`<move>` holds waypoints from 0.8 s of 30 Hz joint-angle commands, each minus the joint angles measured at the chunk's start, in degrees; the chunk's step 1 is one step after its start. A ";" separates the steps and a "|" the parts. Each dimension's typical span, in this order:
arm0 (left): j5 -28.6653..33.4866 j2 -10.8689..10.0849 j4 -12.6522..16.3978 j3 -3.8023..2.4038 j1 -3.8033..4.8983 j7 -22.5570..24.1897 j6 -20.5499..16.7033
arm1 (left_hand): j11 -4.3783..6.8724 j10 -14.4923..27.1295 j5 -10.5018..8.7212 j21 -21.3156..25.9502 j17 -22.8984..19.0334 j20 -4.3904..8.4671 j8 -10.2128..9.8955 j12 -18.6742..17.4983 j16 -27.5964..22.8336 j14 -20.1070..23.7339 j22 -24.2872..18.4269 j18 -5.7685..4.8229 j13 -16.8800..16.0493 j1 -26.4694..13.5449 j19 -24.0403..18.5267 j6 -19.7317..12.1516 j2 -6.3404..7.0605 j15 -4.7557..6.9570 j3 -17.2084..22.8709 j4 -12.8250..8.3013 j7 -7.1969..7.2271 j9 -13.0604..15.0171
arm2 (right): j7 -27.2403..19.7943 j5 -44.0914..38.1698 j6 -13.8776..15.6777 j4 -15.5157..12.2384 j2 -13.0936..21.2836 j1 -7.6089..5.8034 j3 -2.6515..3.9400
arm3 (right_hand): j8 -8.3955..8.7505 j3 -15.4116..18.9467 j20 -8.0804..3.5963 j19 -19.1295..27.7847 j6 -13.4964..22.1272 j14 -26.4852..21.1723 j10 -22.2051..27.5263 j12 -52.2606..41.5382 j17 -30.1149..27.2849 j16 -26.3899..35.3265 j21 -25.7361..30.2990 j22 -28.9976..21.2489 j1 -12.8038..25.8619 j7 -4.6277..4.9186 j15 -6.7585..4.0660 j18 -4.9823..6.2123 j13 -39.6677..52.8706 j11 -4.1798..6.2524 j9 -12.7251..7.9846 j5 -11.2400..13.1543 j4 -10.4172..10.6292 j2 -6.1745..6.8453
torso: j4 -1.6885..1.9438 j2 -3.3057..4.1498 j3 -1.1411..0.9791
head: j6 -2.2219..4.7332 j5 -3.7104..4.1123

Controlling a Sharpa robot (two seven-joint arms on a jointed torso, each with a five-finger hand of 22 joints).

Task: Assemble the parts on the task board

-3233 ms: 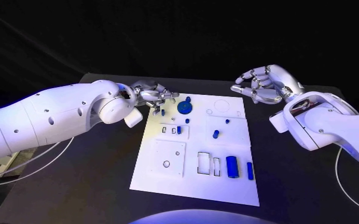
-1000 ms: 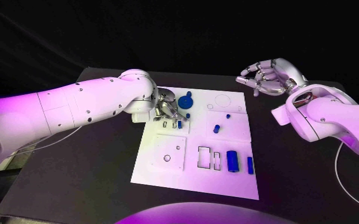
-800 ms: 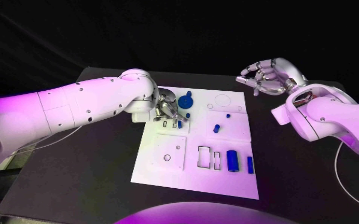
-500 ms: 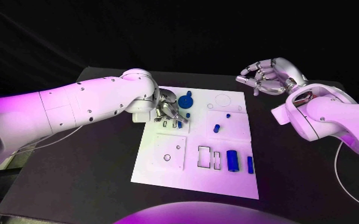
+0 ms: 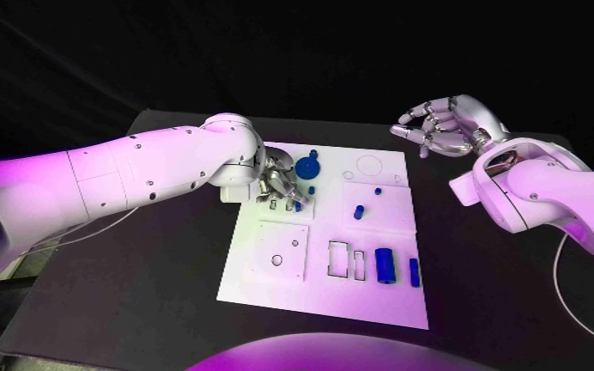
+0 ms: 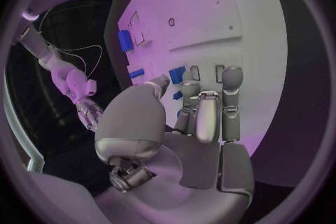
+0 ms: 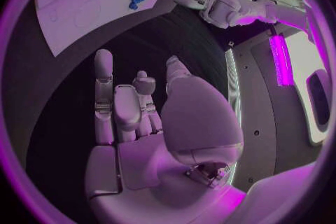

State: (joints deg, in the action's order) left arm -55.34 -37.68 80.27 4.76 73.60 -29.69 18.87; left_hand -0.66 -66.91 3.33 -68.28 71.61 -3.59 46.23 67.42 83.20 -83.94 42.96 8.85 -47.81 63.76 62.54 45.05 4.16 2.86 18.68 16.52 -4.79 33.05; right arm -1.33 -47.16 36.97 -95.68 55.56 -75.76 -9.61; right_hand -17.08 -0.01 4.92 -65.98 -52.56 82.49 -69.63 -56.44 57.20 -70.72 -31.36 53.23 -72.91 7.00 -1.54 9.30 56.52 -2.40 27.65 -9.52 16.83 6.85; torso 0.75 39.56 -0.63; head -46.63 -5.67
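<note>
The left hand is lowered over the task board at about ten o'clock from the board's centre, its fingers reaching down beside two small slots; a small blue part sits at the fingertips by those slots. Whether the hand actually pinches that part or only touches it cannot be told from these views. The right hand hangs above the counter off the board's one o'clock corner, fingers loosely curled and holding nothing. Other blue parts lie about the board: a round disc at twelve o'clock, a short peg near the centre, and two bars at five o'clock beside empty rectangular recesses. The main risk, in the inspector's judgement, is misalignment at the slot: a part entering tilted could jam or tip flat onto the board. Since nothing visibly steadies the board, downward force from the left hand could also shift it and scatter the loose parts.
</note>
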 commanded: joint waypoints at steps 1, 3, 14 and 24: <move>2.27 0.14 0.02 -0.01 0.02 0.10 0.98 | 0.01 0.77 -0.16 0.03 -0.09 -0.12 -0.43 -0.41 -0.21 -0.43 -0.03 0.01 0.44 1.63 -0.43 0.05 -0.13 -0.17 1.00 -0.01 0.09 -0.08 | -0.14 -0.29 -0.50 0.13 -0.05 0.01 0.00 | -0.39 0.42 -0.04 0.38 0.39 -0.48 0.32 0.37 -0.05 0.12 0.30 -0.05 -0.35 0.08 0.07 1.15 -0.05 -0.07 0.07 0.10 0.03 -0.11 | -0.07 0.02 -0.02 | -0.04 -0.02; 2.90 0.14 0.00 -0.01 0.02 0.12 1.02 | 0.06 0.84 -0.17 0.00 -0.14 -0.13 -0.58 -0.46 -0.18 -0.40 -0.06 0.03 0.63 3.12 -0.56 0.06 -0.47 -0.12 2.32 -0.06 0.14 -0.10 | -0.27 -0.29 -0.32 0.15 -0.07 0.01 0.00 | -0.46 0.42 -0.03 0.35 0.41 -0.45 0.29 0.36 -0.01 0.16 0.39 -0.11 -0.31 0.07 0.07 1.16 -0.06 -0.07 0.09 0.10 0.04 -0.23 | -0.07 0.01 -0.03 | -0.05 -0.05; 4.27 0.05 0.37 -0.01 -0.02 0.20 1.44 | 0.10 1.31 -0.28 -0.57 -0.60 0.06 0.14 -1.19 -0.10 -0.21 0.23 0.03 2.22 10.27 -0.98 -1.50 1.20 0.00 21.71 -5.91 0.02 1.47 | -0.71 -0.26 0.36 0.23 -0.20 0.01 -0.01 | -0.56 0.38 -0.04 0.30 0.42 -0.39 0.17 0.22 0.09 0.17 0.51 -0.18 -0.43 0.05 0.05 1.17 0.02 -0.05 0.11 0.09 -0.01 -0.37 | 0.03 -0.03 -0.06 | -0.06 -0.42; 4.86 -1.58 1.69 -0.22 -0.04 0.38 0.00 | 0.06 0.93 -0.29 -1.05 -0.41 0.02 1.44 -1.08 0.11 -0.30 0.58 0.04 2.58 7.55 -1.03 -1.81 2.55 -0.10 28.02 -8.98 -0.06 2.90 | -0.75 -0.12 0.25 0.31 -0.33 0.03 -0.01 | -0.64 0.38 -0.04 0.24 0.45 -0.37 0.16 0.24 -0.01 0.30 0.61 -0.25 -0.52 0.05 0.04 1.18 -0.04 -0.03 0.12 0.10 -0.02 -0.42 | 0.01 -0.02 -0.02 | 0.14 -0.61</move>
State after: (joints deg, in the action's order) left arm -51.51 -39.21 81.59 4.62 73.56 -29.66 19.08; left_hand -0.33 -65.83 2.65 -68.95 71.10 -3.58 47.27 66.56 83.20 -83.94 43.47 8.85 -45.27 71.87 61.73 43.61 6.64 2.86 36.87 16.98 -4.99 35.91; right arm -1.53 -47.10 37.24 -95.37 55.29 -75.75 -9.63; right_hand -17.52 -0.01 4.92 -65.99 -52.55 82.49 -69.62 -56.44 57.21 -70.72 -31.11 53.03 -73.13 7.00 -1.54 9.30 56.53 -2.39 27.70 -9.52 16.83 6.62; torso 0.76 39.52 -0.68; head -46.53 -6.27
